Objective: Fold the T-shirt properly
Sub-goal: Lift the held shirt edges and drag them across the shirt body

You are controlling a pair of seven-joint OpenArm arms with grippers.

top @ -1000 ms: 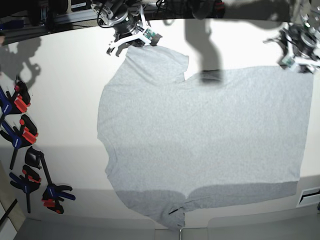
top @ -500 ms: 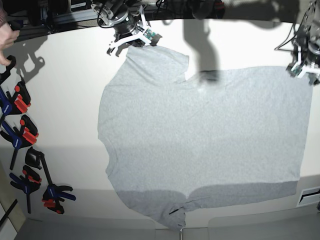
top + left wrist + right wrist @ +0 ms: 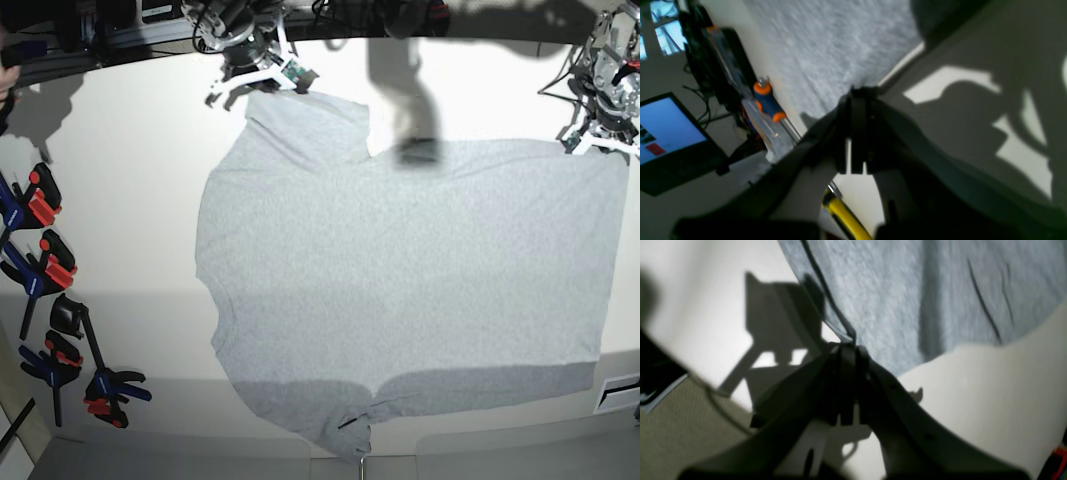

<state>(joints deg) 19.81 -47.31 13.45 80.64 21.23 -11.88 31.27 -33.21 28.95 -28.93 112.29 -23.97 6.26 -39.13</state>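
Note:
The light grey T-shirt [image 3: 400, 270] lies spread flat on the white table [image 3: 130, 180], plain side up. My left gripper [image 3: 600, 140] is at the shirt's far right corner. In the left wrist view, the left gripper [image 3: 858, 91] is shut, pinching the corner of the T-shirt [image 3: 840, 50]. My right gripper [image 3: 258, 88] is at the far left sleeve. The right wrist view shows this gripper [image 3: 848, 346] shut on the hem of the sleeve [image 3: 893, 306], whose edge rises into the jaws.
Several blue, black and red clamps [image 3: 45, 270] lie along the table's left edge. Beyond the far edge, the left wrist view shows an orange-and-blue handle [image 3: 768, 103], a lit monitor [image 3: 666, 133] and a yellow handle [image 3: 843, 216].
My left gripper went from open to shut on the shirt's far right corner and shifted slightly. The right gripper kept its hold on the sleeve and moved a little to the left.

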